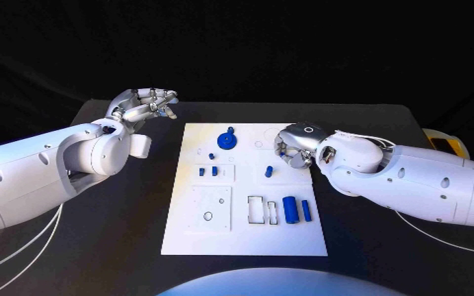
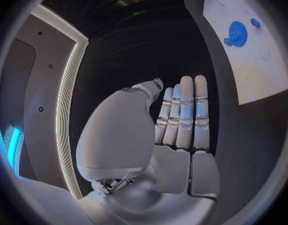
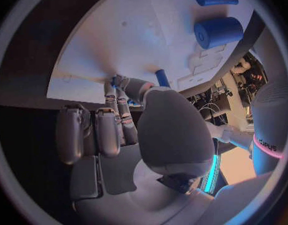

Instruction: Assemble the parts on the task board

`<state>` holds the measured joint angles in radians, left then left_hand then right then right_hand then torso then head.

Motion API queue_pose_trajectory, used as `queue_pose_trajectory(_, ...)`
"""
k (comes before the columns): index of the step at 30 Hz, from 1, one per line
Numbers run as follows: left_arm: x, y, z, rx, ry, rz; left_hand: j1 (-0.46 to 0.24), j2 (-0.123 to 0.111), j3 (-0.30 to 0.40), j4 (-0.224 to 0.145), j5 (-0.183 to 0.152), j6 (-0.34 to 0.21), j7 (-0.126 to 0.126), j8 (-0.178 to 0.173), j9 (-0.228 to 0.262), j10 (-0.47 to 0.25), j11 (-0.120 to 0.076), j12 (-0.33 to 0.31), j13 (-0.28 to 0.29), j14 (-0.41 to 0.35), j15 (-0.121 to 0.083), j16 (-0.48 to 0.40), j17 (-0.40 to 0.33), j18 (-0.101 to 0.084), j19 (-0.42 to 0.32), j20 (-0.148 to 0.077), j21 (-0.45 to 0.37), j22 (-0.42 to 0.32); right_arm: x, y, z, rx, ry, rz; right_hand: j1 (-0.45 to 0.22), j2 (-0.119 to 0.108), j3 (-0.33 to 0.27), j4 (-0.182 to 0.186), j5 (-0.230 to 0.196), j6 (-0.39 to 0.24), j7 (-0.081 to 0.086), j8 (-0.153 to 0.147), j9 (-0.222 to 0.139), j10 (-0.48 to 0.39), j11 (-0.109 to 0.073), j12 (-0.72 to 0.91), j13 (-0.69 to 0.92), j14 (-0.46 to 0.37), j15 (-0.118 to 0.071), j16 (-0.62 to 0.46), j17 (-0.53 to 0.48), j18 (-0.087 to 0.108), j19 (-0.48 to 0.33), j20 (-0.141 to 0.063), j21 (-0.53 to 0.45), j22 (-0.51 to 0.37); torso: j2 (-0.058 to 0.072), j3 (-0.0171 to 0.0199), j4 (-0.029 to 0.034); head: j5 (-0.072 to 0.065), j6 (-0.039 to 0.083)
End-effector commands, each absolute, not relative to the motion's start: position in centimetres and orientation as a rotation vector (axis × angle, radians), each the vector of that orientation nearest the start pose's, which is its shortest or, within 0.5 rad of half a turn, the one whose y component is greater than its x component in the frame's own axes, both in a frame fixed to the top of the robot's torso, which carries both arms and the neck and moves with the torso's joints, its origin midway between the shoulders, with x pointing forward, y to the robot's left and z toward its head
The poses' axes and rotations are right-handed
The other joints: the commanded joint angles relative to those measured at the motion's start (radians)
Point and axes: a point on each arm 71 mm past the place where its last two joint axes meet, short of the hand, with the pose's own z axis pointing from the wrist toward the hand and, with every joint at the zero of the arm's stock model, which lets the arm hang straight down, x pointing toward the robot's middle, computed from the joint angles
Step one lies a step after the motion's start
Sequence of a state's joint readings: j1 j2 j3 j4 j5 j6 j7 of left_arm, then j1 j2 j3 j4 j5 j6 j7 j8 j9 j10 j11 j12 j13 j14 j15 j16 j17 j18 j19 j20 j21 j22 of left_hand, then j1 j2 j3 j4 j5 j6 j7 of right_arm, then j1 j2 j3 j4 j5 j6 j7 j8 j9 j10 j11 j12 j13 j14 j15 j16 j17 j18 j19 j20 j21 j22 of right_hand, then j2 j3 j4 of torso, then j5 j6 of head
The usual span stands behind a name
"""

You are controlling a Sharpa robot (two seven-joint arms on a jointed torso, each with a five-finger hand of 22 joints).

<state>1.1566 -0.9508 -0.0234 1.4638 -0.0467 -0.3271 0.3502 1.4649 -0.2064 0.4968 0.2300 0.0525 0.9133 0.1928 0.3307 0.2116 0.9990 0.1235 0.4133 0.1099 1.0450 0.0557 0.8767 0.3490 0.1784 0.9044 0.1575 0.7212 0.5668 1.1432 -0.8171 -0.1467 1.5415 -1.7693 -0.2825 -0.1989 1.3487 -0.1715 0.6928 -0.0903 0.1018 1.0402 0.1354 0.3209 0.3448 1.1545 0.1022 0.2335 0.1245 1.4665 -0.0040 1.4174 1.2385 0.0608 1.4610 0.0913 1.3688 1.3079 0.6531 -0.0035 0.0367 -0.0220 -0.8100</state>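
White and flat, the task board (image 1: 247,234) lies in the middle of the black table (image 1: 375,255), and the blue parts are spread on it: a round gear-like piece (image 1: 228,139) toward twelve o'clock, some very small pieces (image 1: 208,170) just under it toward the centre, a short peg (image 1: 268,170) a little to three o'clock of the centre, and a thick cylinder (image 1: 290,210) with a thin pin (image 1: 306,210) just beside it toward four o'clock, next to some open slots (image 1: 263,209). The right hand (image 1: 295,146) is over the board's edge at about two o'clock, its fingers bent, well above the surface. In the right wrist view, something small and blue (image 3: 113,80) shows at the fingertips (image 3: 118,83), near the short peg (image 3: 161,77); I cannot tell if it is pinched or only seen behind them. The left hand (image 1: 148,106) is off the board at about ten o'clock, above the bare table, and the left wrist view shows its fingers (image 2: 184,112) straight and close together, holding nothing. I judge that a part is being taken or placed on the right side, and most of the assembly is not yet done. The risk here is that so small a part slips from the fingertips, or tilts, and then rolls over the smooth plate; the bent fingers can also push the short peg away. Another danger is that the thick cylinder rolls if the board is pushed.
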Motion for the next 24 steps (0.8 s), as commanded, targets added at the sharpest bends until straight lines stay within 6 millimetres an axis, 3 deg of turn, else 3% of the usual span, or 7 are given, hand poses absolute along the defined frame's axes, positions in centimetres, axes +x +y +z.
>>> queue_pose_trajectory(1,49.1,28.3,-19.7,-1.169,1.398,-1.36,0.012,-0.001,-0.002,-0.006,0.002,-0.006,-0.001,-0.004,0.0,-0.006,0.002,-0.001,-0.002,0.0,0.001,-0.006,0.0,0.005,0.006,0.0,-0.004,-0.001,44.8,-18.2,-24.8,-0.459,1.691,0.466,0.001,0.023,0.007,-0.005,0.014,0.012,0.0,0.006,0.002,0.05,-0.038,0.002,0.009,0.043,-0.009,0.005,0.006,-0.013,0.011,0.0,0.007,0.153,0.0,-0.0005,0.0003,-0.001,0.001)
queue_pose_trajectory(6,49.1,28.2,-19.7,-1.169,1.401,-1.361,0.012,-0.001,-0.002,-0.006,0.002,-0.006,-0.001,-0.004,0.0,-0.006,0.002,-0.001,-0.002,0.0,0.001,-0.006,0.0,0.005,0.006,0.0,-0.004,-0.001,44.7,-18.1,-24.5,-0.434,1.643,0.494,-0.002,0.033,0.027,-0.014,0.017,0.022,-0.006,0.01,0.006,0.066,-0.043,0.002,0.013,0.044,-0.013,0.005,0.003,-0.014,0.014,-0.004,0.015,0.159,0.0,-0.0009,0.0006,-0.002,0.003)
queue_pose_trajectory(24,49.2,28.2,-19.8,-1.173,1.414,-1.361,0.013,-0.002,-0.005,-0.008,0.001,-0.012,0.003,-0.008,-0.002,-0.014,0.006,-0.004,-0.004,-0.001,0.003,-0.01,0.0,0.004,0.008,0.0,-0.007,-0.004,44.2,-18.5,-23.3,-0.379,1.583,0.539,-0.009,0.03,0.035,-0.02,0.007,0.025,-0.007,0.01,0.008,0.07,-0.044,-0.001,0.015,0.043,-0.015,0.004,0.001,-0.015,0.016,-0.006,0.019,0.162,-0.001,-0.001,0.0002,0.0,0.006)
